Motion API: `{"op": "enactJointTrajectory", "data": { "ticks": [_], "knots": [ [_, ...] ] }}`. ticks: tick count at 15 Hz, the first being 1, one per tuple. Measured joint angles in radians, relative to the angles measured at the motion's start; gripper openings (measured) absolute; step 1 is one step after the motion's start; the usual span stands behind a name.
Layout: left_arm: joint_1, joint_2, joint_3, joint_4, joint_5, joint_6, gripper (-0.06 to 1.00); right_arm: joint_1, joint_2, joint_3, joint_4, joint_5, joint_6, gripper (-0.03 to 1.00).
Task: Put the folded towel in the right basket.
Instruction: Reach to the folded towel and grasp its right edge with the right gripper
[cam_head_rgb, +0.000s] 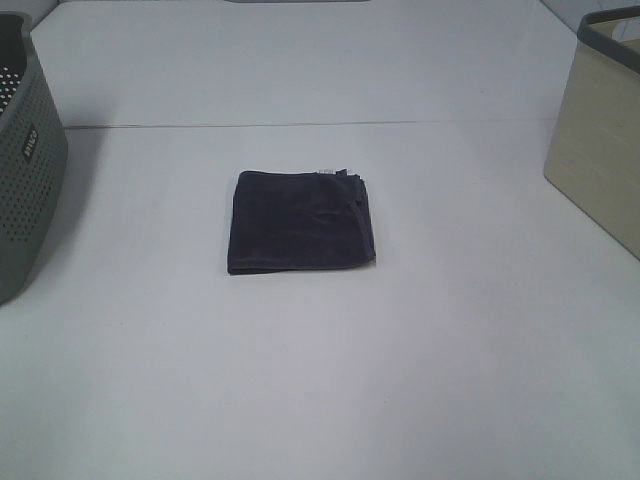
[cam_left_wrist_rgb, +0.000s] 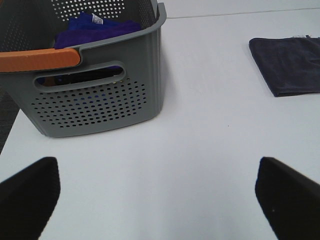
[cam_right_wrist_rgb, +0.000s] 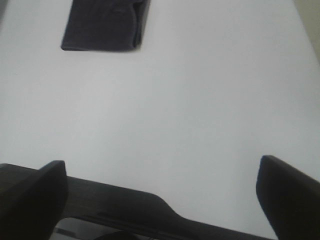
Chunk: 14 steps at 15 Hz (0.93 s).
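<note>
A folded dark grey towel (cam_head_rgb: 300, 221) lies flat in the middle of the white table. It also shows in the left wrist view (cam_left_wrist_rgb: 289, 65) and in the right wrist view (cam_right_wrist_rgb: 105, 25). The right basket (cam_head_rgb: 603, 135) is beige with a dark rim, at the right edge of the table. My left gripper (cam_left_wrist_rgb: 160, 200) is open and empty, above the table near the grey basket and far from the towel. My right gripper (cam_right_wrist_rgb: 160, 200) is open and empty near the table's front edge, well short of the towel. Neither gripper shows in the exterior view.
A grey perforated basket (cam_head_rgb: 25, 160) stands at the left edge. In the left wrist view it (cam_left_wrist_rgb: 100, 95) has an orange handle (cam_left_wrist_rgb: 40, 59) and holds blue cloth (cam_left_wrist_rgb: 95, 27). A seam (cam_head_rgb: 300, 125) crosses the table behind the towel.
</note>
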<state>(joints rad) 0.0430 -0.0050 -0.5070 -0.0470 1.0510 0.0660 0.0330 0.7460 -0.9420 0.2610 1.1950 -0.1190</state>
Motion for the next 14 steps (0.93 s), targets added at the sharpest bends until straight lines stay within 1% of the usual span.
{"op": "enactJointTrajectory", "data": {
  "ticks": [1,2,4,5,7,8,9,10,12,14],
  "knots": [
    [0.000,0.000,0.000,0.000,0.000,0.000,0.99,0.000,0.077,-0.061,0.021,0.008,-0.001,0.98],
    [0.000,0.000,0.000,0.000,0.000,0.000,0.99,0.000,0.318,-0.233,0.114,-0.005,-0.053,0.98],
    [0.000,0.000,0.000,0.000,0.000,0.000,0.99,0.010,0.537,-0.332,0.272,-0.041,-0.160,0.98],
    [0.000,0.000,0.000,0.000,0.000,0.000,0.99,0.037,0.629,-0.354,0.339,-0.091,-0.200,0.98],
    [0.000,0.000,0.000,0.000,0.000,0.000,0.99,0.118,0.852,-0.396,0.378,-0.221,-0.221,0.98],
    [0.000,0.000,0.000,0.000,0.000,0.000,0.99,0.145,0.966,-0.440,0.385,-0.252,-0.223,0.98],
    [0.000,0.000,0.000,0.000,0.000,0.000,0.99,0.162,1.084,-0.498,0.389,-0.253,-0.231,0.98],
    [0.000,0.000,0.000,0.000,0.000,0.000,0.99,0.166,1.128,-0.523,0.395,-0.250,-0.232,0.98],
    [0.000,0.000,0.000,0.000,0.000,0.000,0.99,0.168,1.311,-0.653,0.414,-0.249,-0.236,0.98],
    [0.000,0.000,0.000,0.000,0.000,0.000,0.99,0.154,1.465,-0.774,0.380,-0.240,-0.227,0.98]
  ]
}}
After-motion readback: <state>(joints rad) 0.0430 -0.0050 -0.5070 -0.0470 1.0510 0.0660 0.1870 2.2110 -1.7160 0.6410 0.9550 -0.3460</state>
